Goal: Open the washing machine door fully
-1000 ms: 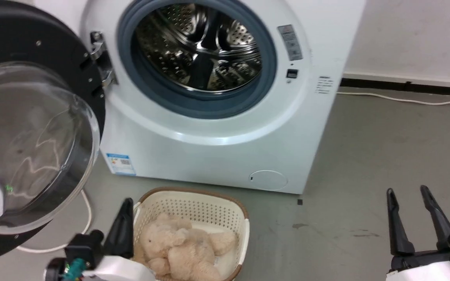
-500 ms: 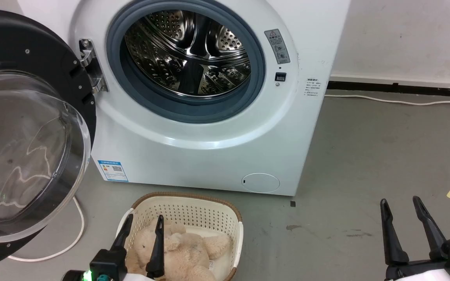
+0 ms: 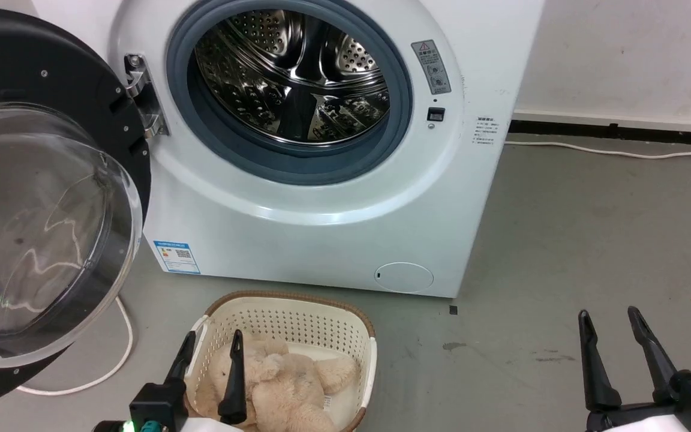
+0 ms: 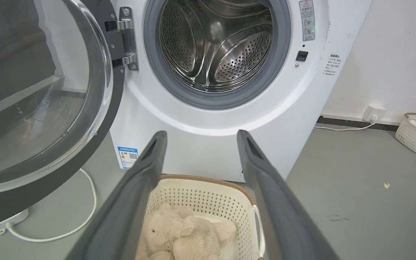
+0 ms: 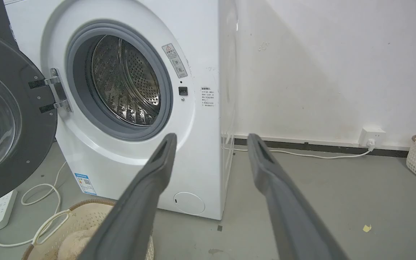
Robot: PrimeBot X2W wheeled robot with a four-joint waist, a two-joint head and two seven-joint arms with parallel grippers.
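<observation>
Bright even light, sharp focus, glare on washing machine door [image 3: 45, 198]

The washing machine door [image 3: 39, 210] is swung out left of the drum [image 3: 291, 78], hung on the hinge [image 3: 144, 102] at the drum's left edge. Before the washing machine [image 3: 321, 240], on the floor [image 3: 561, 240], a laundry basket [image 3: 297, 297] is set — a plush bear [image 3: 285, 384] lies in it. The left gripper [image 3: 213, 335] is held over the basket's left edge; the right gripper [image 3: 607, 312], well to its right.

Laundry room, washing machine [image 3: 321, 240], laundry basket [image 3: 297, 297], concrete floor [image 3: 573, 240]
</observation>
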